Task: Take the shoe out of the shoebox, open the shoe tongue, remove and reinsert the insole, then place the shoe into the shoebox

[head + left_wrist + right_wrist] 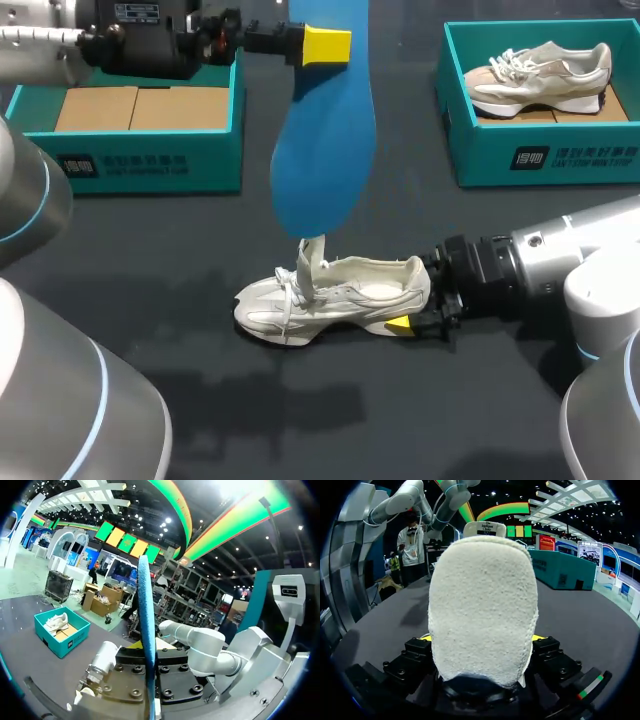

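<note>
A dark tabletop fills the head view. Two teal shoeboxes sit along its top edge. The left shoebox, at upper left, shows only brown cardboard inside. The right shoebox, at upper right, holds a second shoe, beige and white, lying on its sole.

A long blue insole hangs upright in the upper middle of the frame, well above the tabletop. The left claw comes in from the upper left and is clamped near the insole's middle. In the left wrist view the insole shows edge-on, pinched between the two fingers.

A white shoe stands on its sole in the lower middle of the frame, with its toe pointing left. Its tongue is pulled upright, directly below the insole's lower tip. Whether the two touch cannot be told.

The right claw reaches in from the right edge and grips the shoe's heel. In the right wrist view the fuzzy white heel sits between the fingers, with a yellow tip peeking out on each side.
</note>
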Controlling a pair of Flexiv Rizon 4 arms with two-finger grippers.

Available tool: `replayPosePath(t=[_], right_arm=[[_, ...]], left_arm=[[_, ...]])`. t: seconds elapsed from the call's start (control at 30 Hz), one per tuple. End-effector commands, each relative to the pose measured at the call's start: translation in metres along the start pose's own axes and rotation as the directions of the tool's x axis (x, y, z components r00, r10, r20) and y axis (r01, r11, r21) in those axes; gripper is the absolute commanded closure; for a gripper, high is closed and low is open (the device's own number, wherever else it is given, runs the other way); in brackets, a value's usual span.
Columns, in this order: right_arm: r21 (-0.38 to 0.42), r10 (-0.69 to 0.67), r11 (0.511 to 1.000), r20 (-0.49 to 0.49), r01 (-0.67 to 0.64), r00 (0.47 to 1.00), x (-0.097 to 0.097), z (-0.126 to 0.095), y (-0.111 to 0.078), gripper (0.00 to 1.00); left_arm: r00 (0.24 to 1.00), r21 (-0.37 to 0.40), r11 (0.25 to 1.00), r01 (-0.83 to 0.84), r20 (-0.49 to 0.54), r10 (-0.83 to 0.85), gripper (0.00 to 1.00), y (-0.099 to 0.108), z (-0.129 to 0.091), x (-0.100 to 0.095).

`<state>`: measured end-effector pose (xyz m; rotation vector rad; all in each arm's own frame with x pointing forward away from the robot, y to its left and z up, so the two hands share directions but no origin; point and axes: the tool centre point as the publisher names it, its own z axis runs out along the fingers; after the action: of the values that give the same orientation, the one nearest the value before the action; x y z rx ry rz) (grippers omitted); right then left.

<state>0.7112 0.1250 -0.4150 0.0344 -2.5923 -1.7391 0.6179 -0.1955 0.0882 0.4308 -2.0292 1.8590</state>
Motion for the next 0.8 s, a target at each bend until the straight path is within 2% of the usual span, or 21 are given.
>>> replayPosePath(t=[0.03, 0.53, 0.8], right_arm=[[0.002, 0.000, 1.000, 0.001, 0.000, 1.000, 0.001, 0.001, -0.001, 1.00], [0.002, 0.000, 1.000, 0.001, 0.000, 1.000, 0.001, 0.001, -0.001, 1.00], [0.002, 0.000, 1.000, 0.001, 0.000, 1.000, 0.001, 0.001, -0.001, 1.00]], left_arm=[[1.000, 0.018, 1.000, 0.020, 0.006, -0.020, 1.00, 0.018, -0.002, 0.000], [0.996, 0.053, 0.995, 0.088, 0.000, -0.088, 1.00, 0.054, -0.011, -0.009], [0.997, 0.054, 0.995, 0.083, -0.006, -0.083, 1.00, 0.056, -0.012, -0.008]])
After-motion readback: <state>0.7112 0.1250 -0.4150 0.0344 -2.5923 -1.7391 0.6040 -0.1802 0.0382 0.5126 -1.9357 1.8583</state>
